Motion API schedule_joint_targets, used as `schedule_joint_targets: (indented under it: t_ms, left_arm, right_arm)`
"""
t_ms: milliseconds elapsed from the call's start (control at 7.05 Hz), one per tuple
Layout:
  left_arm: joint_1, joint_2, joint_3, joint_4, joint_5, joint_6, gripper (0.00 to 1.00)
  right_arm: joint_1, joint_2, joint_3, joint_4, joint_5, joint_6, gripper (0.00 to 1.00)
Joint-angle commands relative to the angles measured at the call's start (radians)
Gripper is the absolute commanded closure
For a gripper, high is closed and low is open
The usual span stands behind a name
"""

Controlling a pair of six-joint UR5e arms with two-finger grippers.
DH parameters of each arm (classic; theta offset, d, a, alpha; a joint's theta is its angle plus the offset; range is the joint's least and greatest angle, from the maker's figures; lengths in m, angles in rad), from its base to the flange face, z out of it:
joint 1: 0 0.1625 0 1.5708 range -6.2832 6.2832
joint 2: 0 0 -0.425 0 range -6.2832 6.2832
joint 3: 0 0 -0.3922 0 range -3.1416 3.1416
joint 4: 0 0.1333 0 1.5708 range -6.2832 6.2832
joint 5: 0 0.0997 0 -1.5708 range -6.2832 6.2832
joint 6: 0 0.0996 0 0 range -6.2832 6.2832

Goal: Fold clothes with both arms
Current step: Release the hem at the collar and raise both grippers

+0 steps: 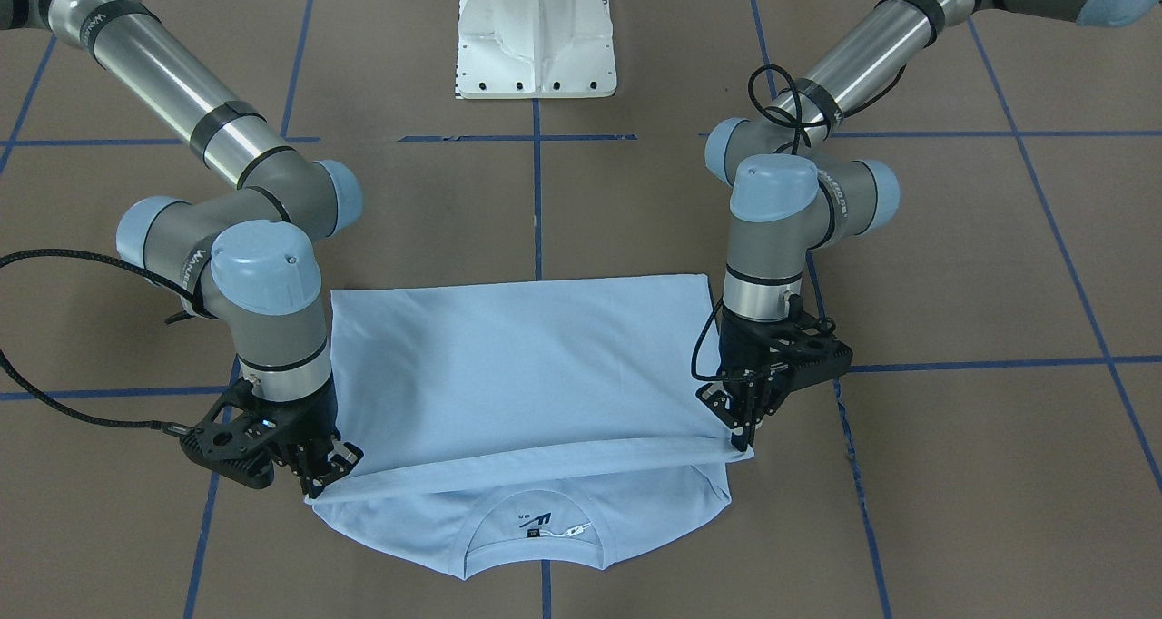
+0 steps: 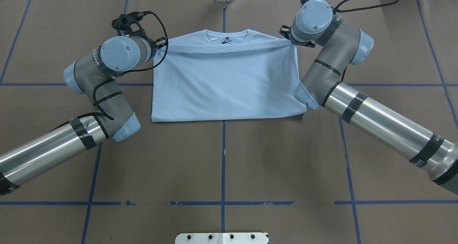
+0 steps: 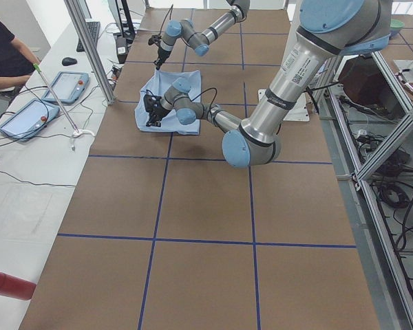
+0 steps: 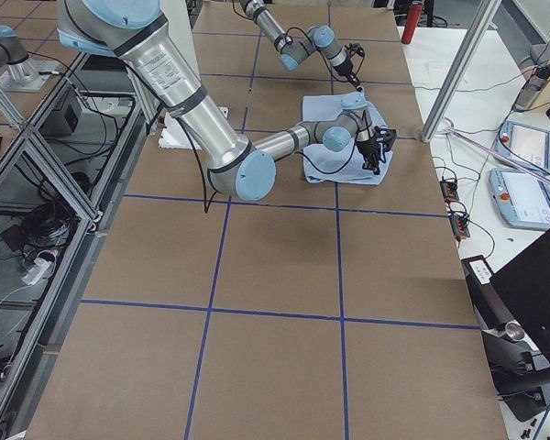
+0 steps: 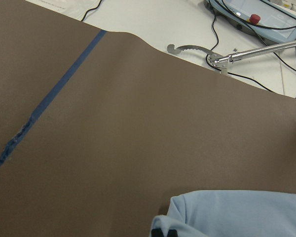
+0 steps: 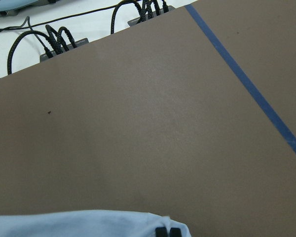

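- Left gripper (image 1: 743,430) points down at a slant from a tilted wrist at one corner of the folded-over edge, its fingers pressed together and pinching the T-shirt (image 1: 526,365).
- Right gripper (image 1: 320,474) has the same pose at the opposite corner, its fingers nipping the same edge.
- T-shirt lies flat mid-table, the doubled layer ending just short of the collar (image 1: 536,533).
- Table (image 1: 953,265) is brown with a blue tape grid (image 1: 537,201); white pedestal (image 1: 536,34) stands behind.

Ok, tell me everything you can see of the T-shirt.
A pale light-blue T-shirt of soft cloth lies flat on the brown table. Its lower half is folded up over the chest; the hem edge stops just short of the round ribbed collar, where a dark neck label shows. No sleeves show. The left gripper and the right gripper each pinch one corner of that hem edge.
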Motion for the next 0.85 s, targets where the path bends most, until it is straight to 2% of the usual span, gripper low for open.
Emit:
schedule_joint_targets:
  t_ms: [0, 142, 426, 568, 710]
  left_arm:
    - [-0.001, -0.013, 0.02, -0.022, -0.001, 0.015, 0.8]
    - [-0.001, -0.015, 0.022, -0.024, -0.004, 0.015, 0.71]
    - [-0.02, -0.016, 0.008, -0.097, -0.022, 0.013, 0.64]
    - [-0.025, -0.01, -0.027, -0.094, -0.086, 0.01, 0.64]
    - [-0.027, -0.002, -0.053, -0.088, -0.095, 0.008, 0.64]
  right_arm:
    - [0.001, 0.011, -0.026, 0.017, 0.0, 0.0, 1.0]
    - [0.001, 0.013, -0.026, 0.015, 0.0, 0.002, 1.0]
    - [-0.001, -0.025, 0.012, 0.02, 0.007, 0.006, 0.96]
    - [-0.002, -0.121, 0.108, 0.04, 0.016, 0.005, 0.97]
    - [-0.007, -0.134, 0.113, 0.081, 0.037, 0.008, 0.93]
